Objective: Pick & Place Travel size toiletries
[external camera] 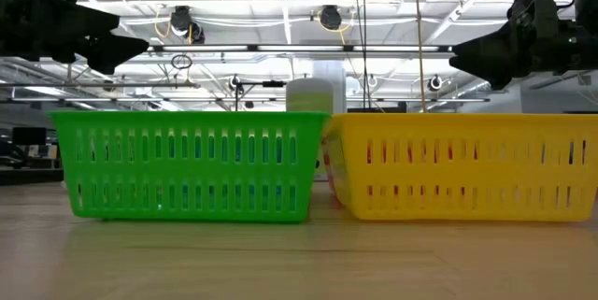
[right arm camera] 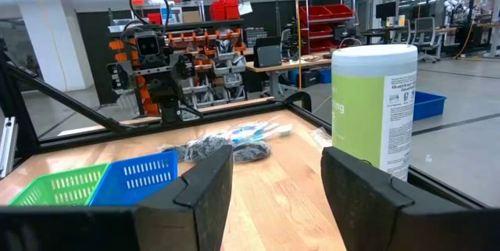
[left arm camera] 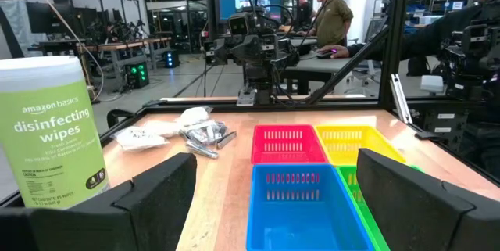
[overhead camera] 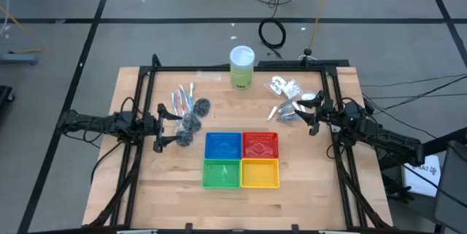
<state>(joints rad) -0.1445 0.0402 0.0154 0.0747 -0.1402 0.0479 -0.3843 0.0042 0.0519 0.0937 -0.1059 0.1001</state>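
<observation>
two heaps of toiletries: grey puffs (overhead camera: pixel 191 121) and blue-white sticks (overhead camera: pixel 181 100) left, white sachets (overhead camera: pixel 281 85) right; both tools released.

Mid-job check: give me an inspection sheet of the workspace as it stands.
Surface: wooden table, bare at the front.
Job's things: sticks and dark puffs lie in a heap on the left; sachets and foil tubes in a heap on the right.
Baskets: all four look empty.
Clutter: wipes canister at the back.
Left end effector: open, holding nothing.
Right end effector: open, holding nothing.
Cables: coiled cable on the floor.
Surroundings: people behind the table.
</observation>
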